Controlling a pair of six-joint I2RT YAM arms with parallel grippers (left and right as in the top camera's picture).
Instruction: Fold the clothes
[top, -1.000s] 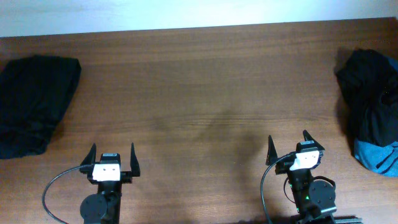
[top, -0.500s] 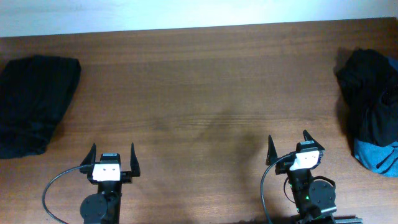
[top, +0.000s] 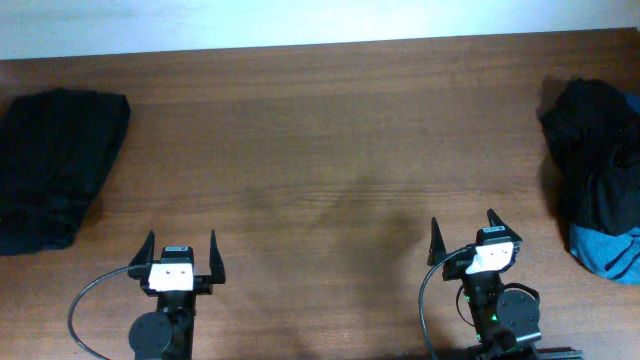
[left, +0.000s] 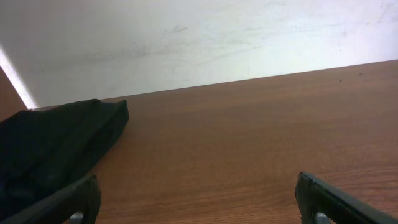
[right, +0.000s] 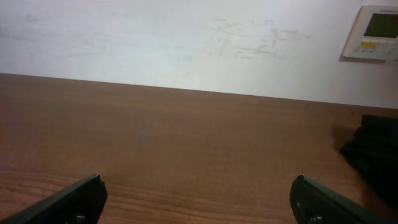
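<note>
The left jaws stand spread wide with nothing between them, tips aimed at the far edge of the counter (top: 330, 150). The right jaws are spread just as wide, also bare, and aimed the same way. A black bundle (top: 55, 165) of soft cloth lies ahead of the left jaws and well off to their left, far from touching them. It is a flattish, roughly oblong wad whose long axis runs from the near side to the far side. Its far end leans a little back towards the line of the jaws, and its near end drifts outward to the counter's left edge. In the left wrist view this bundle (left: 50, 146) fills the lower left beyond the left-hand jaw, its squared far corner pointing towards the wall (left: 186, 43). A dark heap (top: 590, 160) of crumpled black cloth lies ahead of the right jaws and well off to their right, against the counter's right edge. Its long axis also runs near to far. A blue piece (top: 608, 250) pokes out at the near end of that heap, about level with the tips of the right jaws and well out to their right. In the right wrist view only a black edge of the heap (right: 373, 149) shows at the far right, beyond the right-hand jaw and below a pale wall panel (right: 375, 32).
</note>
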